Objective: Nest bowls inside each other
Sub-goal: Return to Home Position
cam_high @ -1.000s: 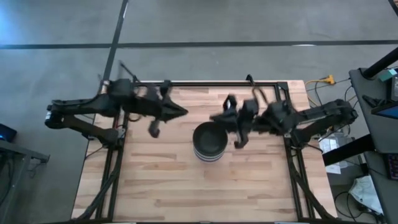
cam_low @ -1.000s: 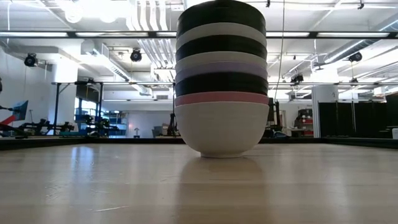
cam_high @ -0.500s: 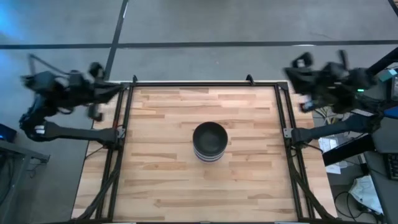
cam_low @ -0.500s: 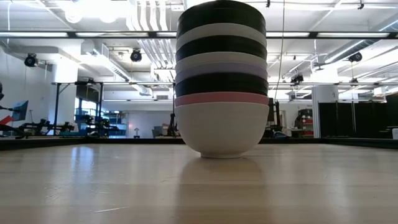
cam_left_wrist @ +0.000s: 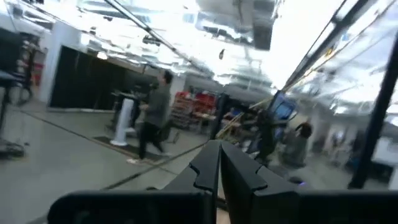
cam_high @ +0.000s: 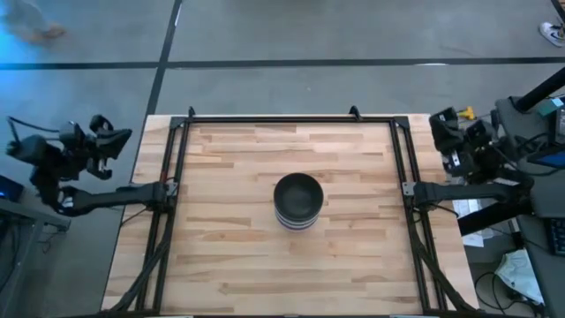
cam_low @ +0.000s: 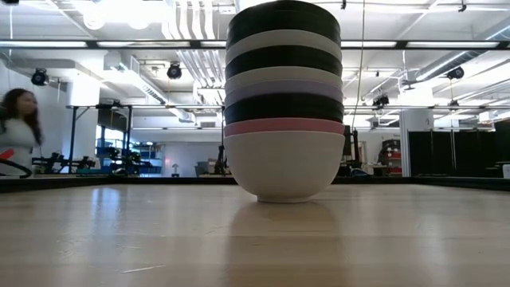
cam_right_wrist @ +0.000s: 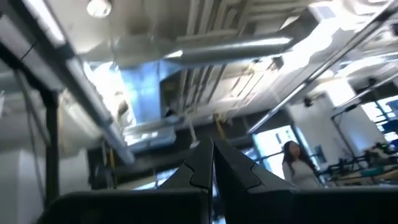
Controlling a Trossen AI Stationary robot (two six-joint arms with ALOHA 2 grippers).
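The stack of bowls (cam_high: 297,200) is standing near the middle of the worktop (cam_high: 229,256), upright, with nothing touching it. In the low view it is being shown as nested bands. The white bottom bowl (cam_low: 284,163) is resting on the wood. Above it the pink bowl (cam_low: 284,126), a black rim, the lavender bowl (cam_low: 284,88), a white rim, a black rim and another white rim are being shown in turn. The black top bowl (cam_low: 284,17) is crowning the pile. Only rims are being shown above the bottom bowl, so whether the black top is one bowl or two cannot be told.

The left gripper (cam_high: 106,140) is being held off the worktop, beyond its left edge and well apart from the stack. In the left wrist view its fingers (cam_left_wrist: 205,171) are being pressed together, and nothing is being gripped between them. The right gripper (cam_high: 446,132) is being held beyond the right edge, near the far corner and equally clear of the stack. Its fingers (cam_right_wrist: 202,165) are likewise being kept closed on nothing. Both wrist cameras are being pointed into the room.

A person (cam_low: 17,119) is being seen at the left of the low view, beyond the worktop.
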